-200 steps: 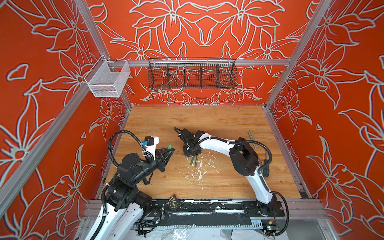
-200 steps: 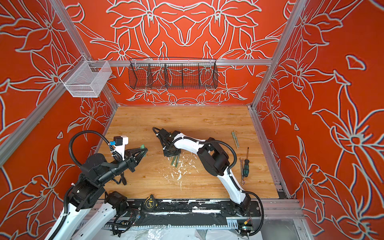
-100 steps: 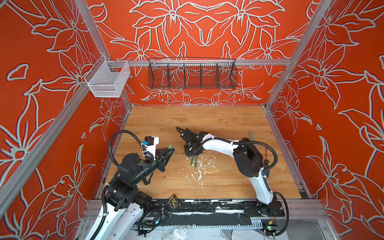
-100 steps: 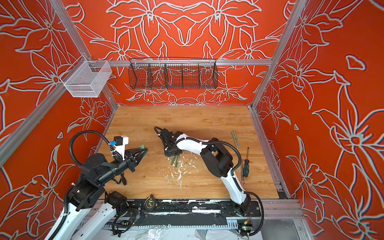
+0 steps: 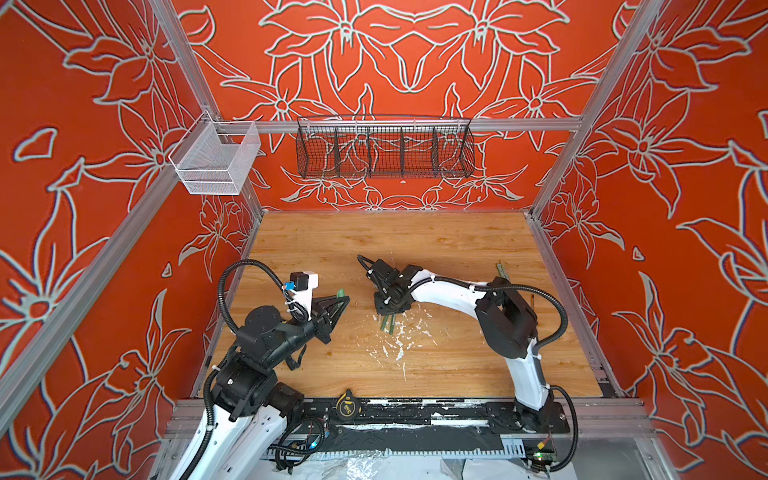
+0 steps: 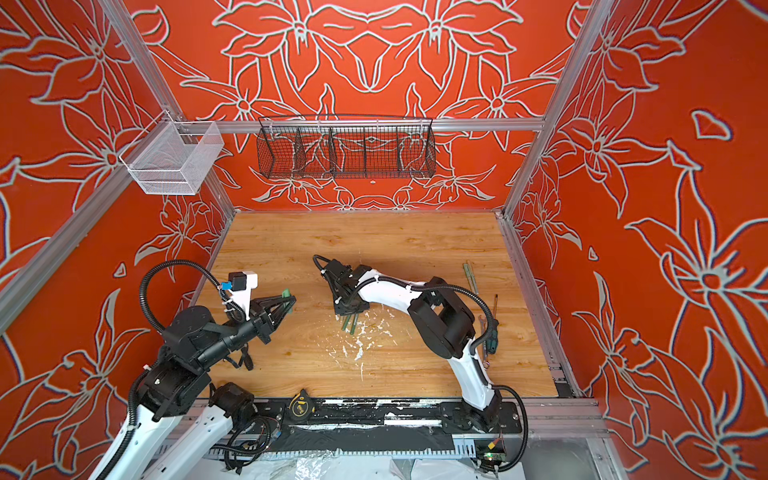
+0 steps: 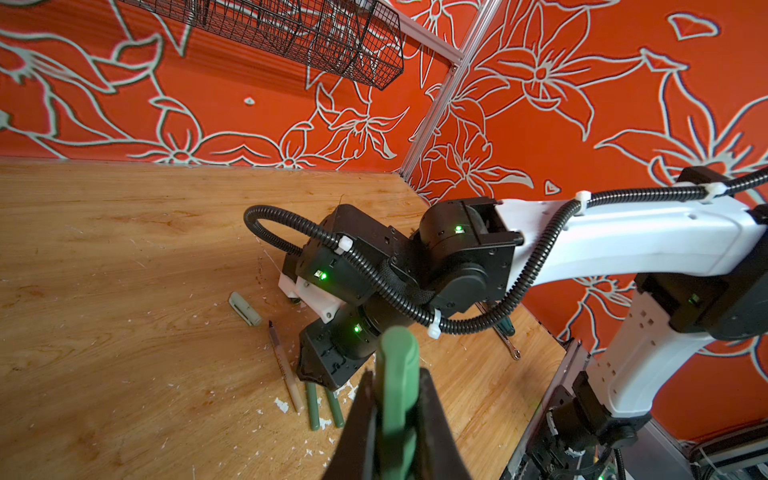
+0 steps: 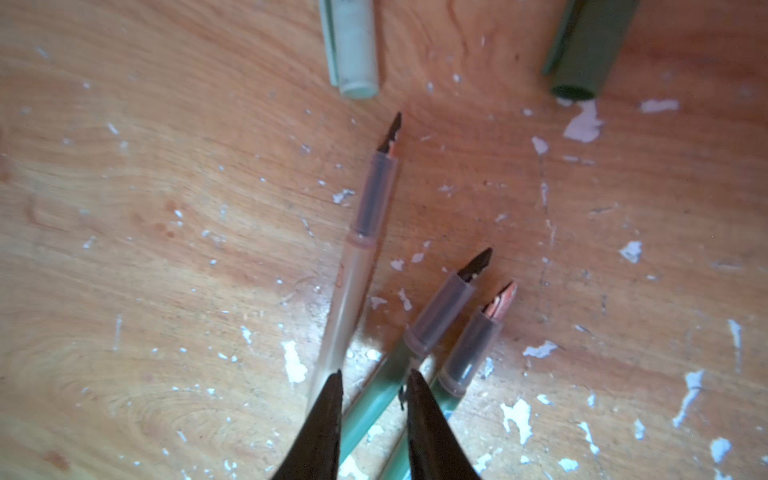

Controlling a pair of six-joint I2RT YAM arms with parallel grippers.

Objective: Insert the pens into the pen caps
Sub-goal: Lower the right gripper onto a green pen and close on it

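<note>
Over flaked wood, left jaws clamp a rounded green cap; right jaws narrowly straddle a pen.

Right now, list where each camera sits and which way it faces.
Top views: high above the base rail, facing down toward the back wall; the right arm shows whole, the left cut off by the bottom edge, with left claw and right claw.
Left wrist: on the left arm, facing across the table at the right arm; the left claw, shut on a green cap, shows.
Right wrist: on the right arm, facing down at the table; the right claw straddles a green pen.
Shared: both wrist views show the pale cap.
</note>
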